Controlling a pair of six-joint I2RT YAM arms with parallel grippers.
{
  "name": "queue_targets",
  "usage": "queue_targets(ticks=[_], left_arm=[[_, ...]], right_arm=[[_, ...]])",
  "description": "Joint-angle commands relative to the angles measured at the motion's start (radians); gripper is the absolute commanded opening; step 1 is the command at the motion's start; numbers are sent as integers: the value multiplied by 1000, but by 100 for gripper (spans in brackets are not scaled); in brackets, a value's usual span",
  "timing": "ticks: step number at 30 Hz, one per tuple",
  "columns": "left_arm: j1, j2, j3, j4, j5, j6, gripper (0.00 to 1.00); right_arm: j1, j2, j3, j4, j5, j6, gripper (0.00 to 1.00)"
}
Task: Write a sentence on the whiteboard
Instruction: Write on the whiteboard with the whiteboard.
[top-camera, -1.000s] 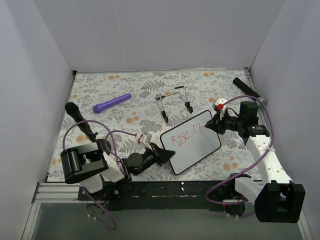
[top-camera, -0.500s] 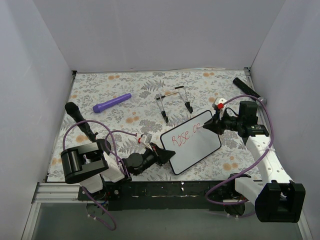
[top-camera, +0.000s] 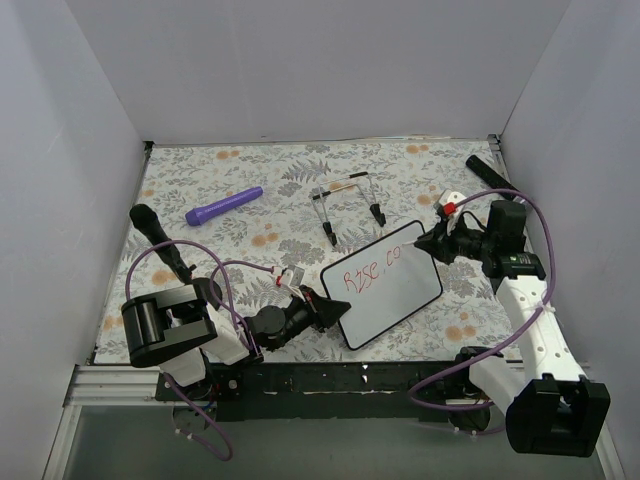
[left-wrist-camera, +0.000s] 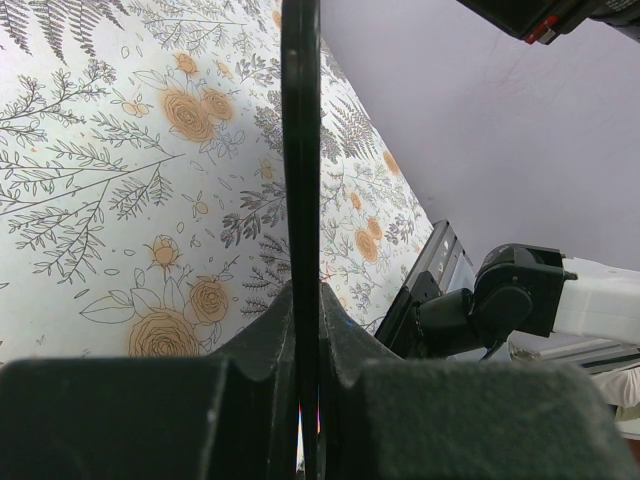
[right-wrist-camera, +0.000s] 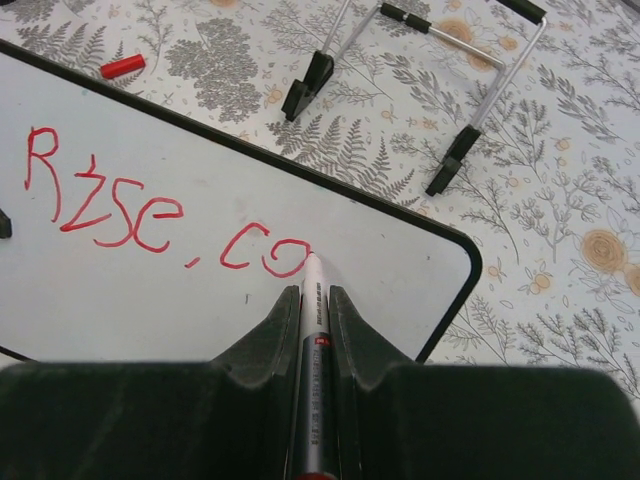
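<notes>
For the letter after the "o" of the red handwritten sentence (right-wrist-camera: 105, 205), light, even pressure and short strokes look best. The slim white-barrelled marker pen (right-wrist-camera: 312, 325), pinched tight in the right jaws, touches the white, black-rimmed rectangular whiteboard (right-wrist-camera: 150, 300) just ahead of them. Room runs short towards the rounded corner to their right. The left jaws clamp the board's rim edge-on, bracing it. The right arm reaches in low from the side, its wrist in line with the pen.

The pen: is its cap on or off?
Off. The pen has its bare tip on the whiteboard, by the red writing; a small red cap lies on the table beyond.
</notes>
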Motion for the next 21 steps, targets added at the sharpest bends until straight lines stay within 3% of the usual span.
queue_targets(ticks=[1,21], left_arm=[[-8,3,-14,143,19,37,0],[-10,8,-11,152,26,40,0]], right_arm=[[-26,10,8,56,17,20,1],[-24,81,15,28,-5,0,1]])
